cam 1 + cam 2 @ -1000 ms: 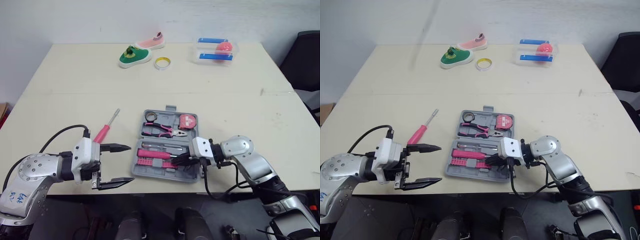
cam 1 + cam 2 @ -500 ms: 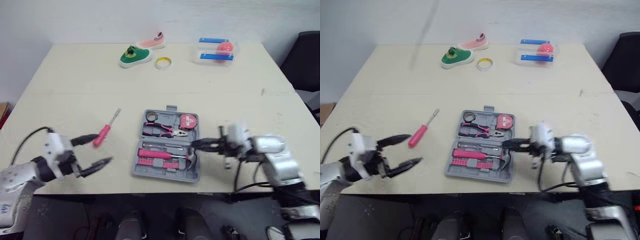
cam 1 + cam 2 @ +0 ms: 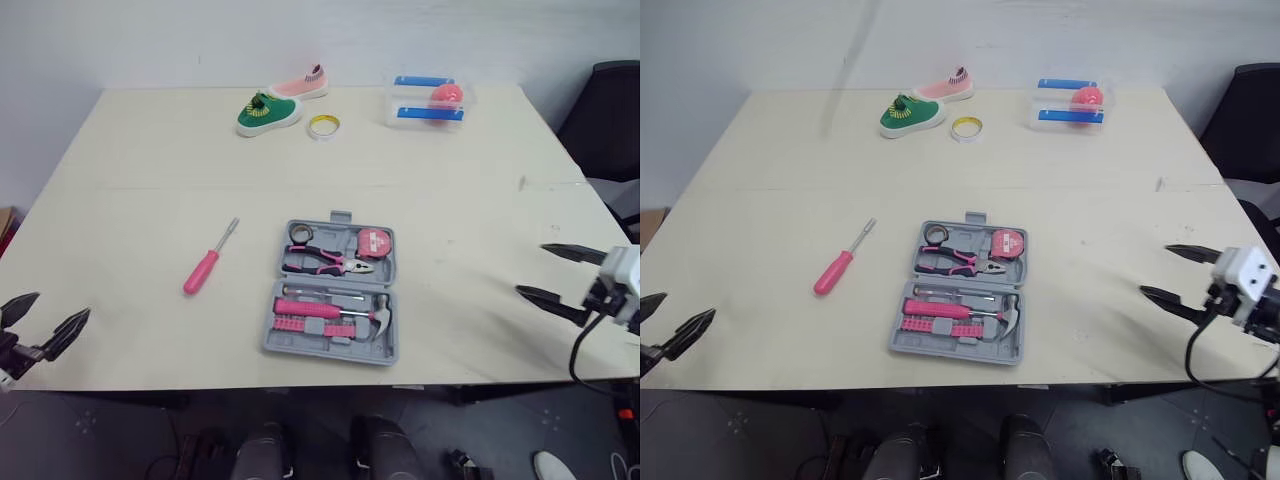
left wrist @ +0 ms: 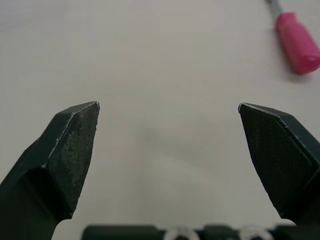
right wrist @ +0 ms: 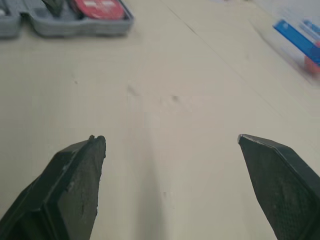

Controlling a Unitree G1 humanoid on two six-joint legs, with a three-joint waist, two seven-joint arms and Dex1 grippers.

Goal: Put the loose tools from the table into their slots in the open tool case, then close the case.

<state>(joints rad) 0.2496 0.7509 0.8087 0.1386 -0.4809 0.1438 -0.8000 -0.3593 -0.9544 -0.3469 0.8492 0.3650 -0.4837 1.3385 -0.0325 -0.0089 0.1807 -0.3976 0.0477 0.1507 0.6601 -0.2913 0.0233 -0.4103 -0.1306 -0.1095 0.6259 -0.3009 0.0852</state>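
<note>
As both arms pull back from the tool case (image 3: 330, 352), the left gripper (image 3: 62, 304) and right gripper (image 3: 530, 269) hang spread and empty; the screwdriver (image 3: 205, 268), ahead of the left gripper, still needs slotting.

Both eyes overlook the table (image 3: 150, 150); wrist cameras (seemingly low) skim it.

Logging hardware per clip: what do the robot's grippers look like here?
Each has two black, tapered fingers with pointed tips. The right gripper sits on a white boxy housing with a black cable below; the left gripper shows textured pads.
</note>
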